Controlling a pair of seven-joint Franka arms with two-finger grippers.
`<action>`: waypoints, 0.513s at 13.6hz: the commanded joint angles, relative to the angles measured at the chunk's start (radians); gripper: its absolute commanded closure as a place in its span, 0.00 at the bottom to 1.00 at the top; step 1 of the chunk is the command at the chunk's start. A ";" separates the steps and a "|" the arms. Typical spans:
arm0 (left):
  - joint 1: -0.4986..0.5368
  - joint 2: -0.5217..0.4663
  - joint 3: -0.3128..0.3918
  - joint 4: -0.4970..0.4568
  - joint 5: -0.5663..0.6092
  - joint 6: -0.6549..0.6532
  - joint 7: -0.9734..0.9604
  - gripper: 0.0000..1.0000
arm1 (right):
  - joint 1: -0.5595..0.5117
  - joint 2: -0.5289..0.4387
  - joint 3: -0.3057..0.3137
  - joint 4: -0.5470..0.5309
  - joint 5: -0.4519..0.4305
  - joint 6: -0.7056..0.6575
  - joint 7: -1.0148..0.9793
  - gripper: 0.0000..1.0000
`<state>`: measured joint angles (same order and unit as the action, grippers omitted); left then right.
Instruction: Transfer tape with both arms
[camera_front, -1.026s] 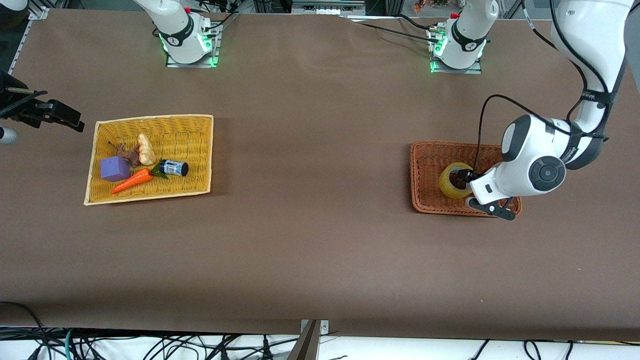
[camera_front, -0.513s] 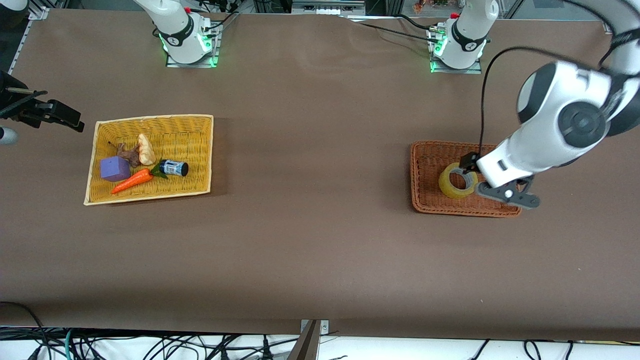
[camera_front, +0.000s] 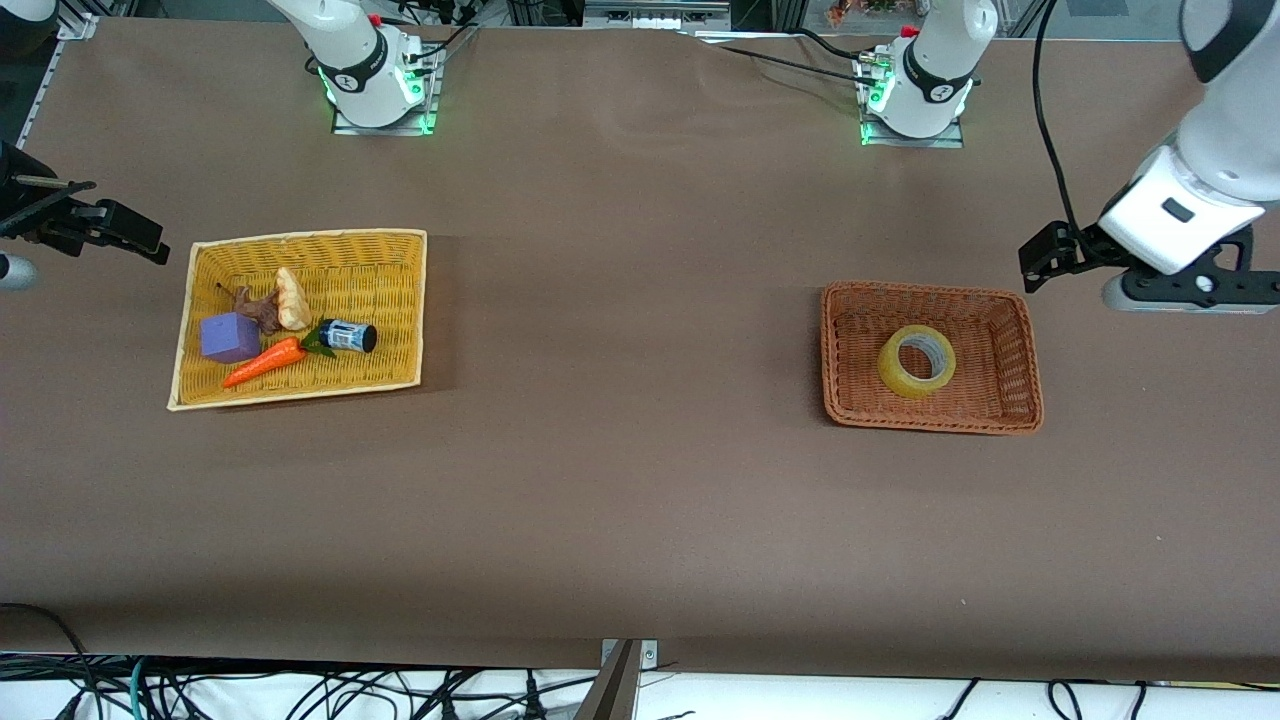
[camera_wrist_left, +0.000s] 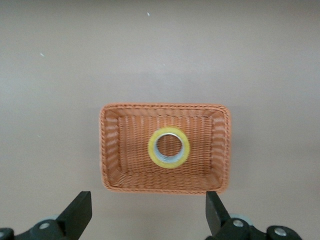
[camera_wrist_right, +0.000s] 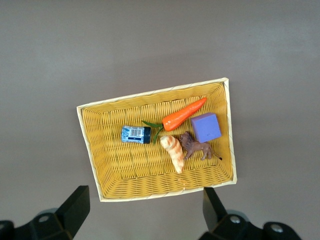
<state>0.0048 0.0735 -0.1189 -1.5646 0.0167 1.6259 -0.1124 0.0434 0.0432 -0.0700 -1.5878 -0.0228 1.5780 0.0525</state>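
Observation:
The tape (camera_front: 917, 361), a yellowish ring with a grey-white core, lies flat in the brown wicker basket (camera_front: 1010, 335) at the left arm's end of the table. It also shows in the left wrist view (camera_wrist_left: 169, 147), alone in the basket (camera_wrist_left: 112, 150). My left gripper (camera_front: 1190, 288) is open and empty, high over the table beside the basket; its fingers (camera_wrist_left: 75, 216) stand wide apart around empty air (camera_wrist_left: 147, 220). My right gripper (camera_front: 100, 228) waits open and empty (camera_wrist_right: 145, 215) over the table beside the yellow basket (camera_front: 400, 300).
The yellow basket (camera_wrist_right: 100, 165) holds a carrot (camera_front: 264, 362), a purple block (camera_front: 230, 337), a small dark bottle with a blue label (camera_front: 348, 335), a bread piece (camera_front: 292, 298) and a brown toy animal (camera_front: 262, 310). Bare brown table lies between the two baskets.
My left gripper has come away from the tape, risen and moved off toward the left arm's end of the table. The tape stays in the brown basket, now lying flat.

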 joint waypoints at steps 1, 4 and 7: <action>-0.068 -0.058 0.074 -0.069 -0.064 0.005 -0.021 0.00 | 0.001 0.006 -0.001 0.019 0.006 -0.010 -0.002 0.00; -0.063 -0.044 0.071 -0.040 -0.066 -0.014 -0.018 0.00 | 0.001 0.006 0.001 0.019 0.006 -0.010 -0.002 0.00; -0.063 -0.044 0.070 -0.037 -0.066 -0.029 -0.018 0.00 | 0.001 0.006 -0.001 0.019 0.006 -0.010 -0.002 0.00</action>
<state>-0.0462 0.0461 -0.0625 -1.5952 -0.0263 1.6132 -0.1213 0.0434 0.0433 -0.0700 -1.5878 -0.0228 1.5780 0.0525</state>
